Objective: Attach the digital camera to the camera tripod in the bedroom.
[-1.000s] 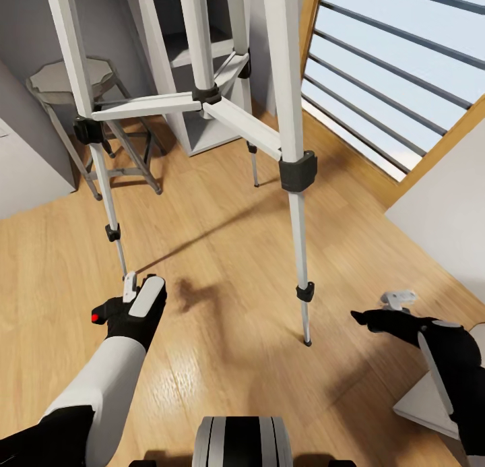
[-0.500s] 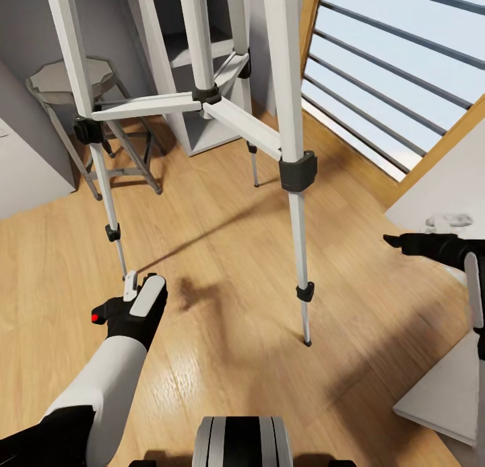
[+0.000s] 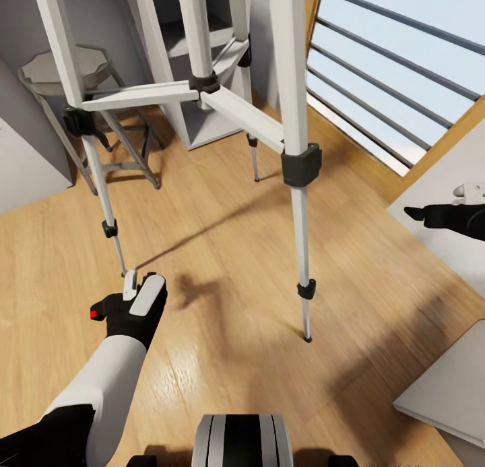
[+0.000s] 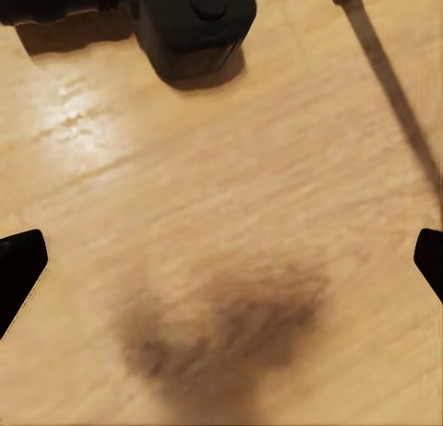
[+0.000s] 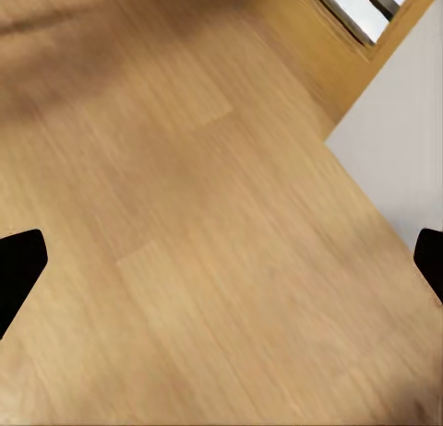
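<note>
A head camera looks down over a light wooden plank floor (image 3: 222, 265) in the bedroom. The camera tripod (image 3: 202, 89) stands just ahead of the robot; its three silver legs spread outward, joined by pale braces meeting at a black hub, and its head lies above the frame. Its nearest leg (image 3: 301, 251) comes down to the floor in the middle of the view, and another leg (image 3: 101, 191) ends just ahead of the left gripper (image 3: 131, 288). That gripper hangs low over the floor at the lower left. In the left wrist view its dark fingertips (image 4: 20, 269) sit far apart at opposite edges, spread wide with nothing between them, above bare planks and a soft shadow. A black blocky object (image 4: 196, 25) rests on the floor beyond them; what it is cannot be told. The right gripper (image 3: 421, 214) reaches in from the right edge, in front of a pale wall. In the right wrist view its fingertips (image 5: 20, 265) are likewise wide apart and empty over bare floor. Behind the tripod stand a small grey stool (image 3: 64, 69), a white shelf unit (image 3: 182, 83) and a tall wood-framed window (image 3: 397, 69).
</note>
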You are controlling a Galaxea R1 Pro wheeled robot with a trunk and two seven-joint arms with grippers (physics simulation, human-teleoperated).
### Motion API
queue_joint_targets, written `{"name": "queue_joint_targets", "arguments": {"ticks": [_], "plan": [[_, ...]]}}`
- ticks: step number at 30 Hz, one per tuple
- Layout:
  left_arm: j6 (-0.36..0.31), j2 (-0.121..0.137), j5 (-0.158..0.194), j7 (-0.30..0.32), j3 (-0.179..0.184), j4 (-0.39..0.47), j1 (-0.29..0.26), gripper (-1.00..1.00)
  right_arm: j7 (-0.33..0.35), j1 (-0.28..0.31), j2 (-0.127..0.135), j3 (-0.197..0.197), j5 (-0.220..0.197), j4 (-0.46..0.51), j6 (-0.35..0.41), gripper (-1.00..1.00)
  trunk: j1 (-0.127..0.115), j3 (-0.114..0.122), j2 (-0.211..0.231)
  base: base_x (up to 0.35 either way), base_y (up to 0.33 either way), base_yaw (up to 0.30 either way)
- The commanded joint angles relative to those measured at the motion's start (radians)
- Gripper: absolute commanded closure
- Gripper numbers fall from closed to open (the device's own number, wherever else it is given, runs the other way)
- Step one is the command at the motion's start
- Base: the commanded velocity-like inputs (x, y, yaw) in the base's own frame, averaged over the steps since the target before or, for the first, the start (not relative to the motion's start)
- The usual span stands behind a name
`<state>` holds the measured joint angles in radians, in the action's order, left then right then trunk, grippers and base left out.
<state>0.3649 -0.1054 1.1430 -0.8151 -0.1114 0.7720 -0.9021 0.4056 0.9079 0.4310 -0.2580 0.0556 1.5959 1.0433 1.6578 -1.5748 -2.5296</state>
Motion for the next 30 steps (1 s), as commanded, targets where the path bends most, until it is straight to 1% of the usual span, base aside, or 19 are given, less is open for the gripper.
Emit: {"name": "queue_joint_targets", "arguments": {"ticks": [1,7,17,30], "plan": [[0.005,0.0,0.007,0.001,-0.002,0.001,-0.001,-1.0,0.007,0.006,0.002,0.0,0.007,0.001,0.004,-1.0,0.0,-0.005,-0.001,0.0,0.0,0.0],[0.005,0.001,0.007,0.001,-0.003,0.001,-0.004,-1.0,0.007,0.018,0.008,0.002,0.007,0.003,0.004,-1.0,0.003,-0.028,-0.002,0.0,0.0,0.0],[0.005,0.002,0.006,0.002,-0.003,-0.008,-0.036,-1.0,0.006,0.016,0.016,0.006,0.009,0.006,0.004,-1.0,0.007,-0.066,-0.004,0.0,0.0,0.0],[0.005,0.005,0.006,0.012,-0.003,-0.011,-0.046,-1.0,0.006,0.01,0.021,0.008,0.01,0.007,0.004,-1.0,0.007,-0.066,-0.004,0.0,0.0,0.0]]}}
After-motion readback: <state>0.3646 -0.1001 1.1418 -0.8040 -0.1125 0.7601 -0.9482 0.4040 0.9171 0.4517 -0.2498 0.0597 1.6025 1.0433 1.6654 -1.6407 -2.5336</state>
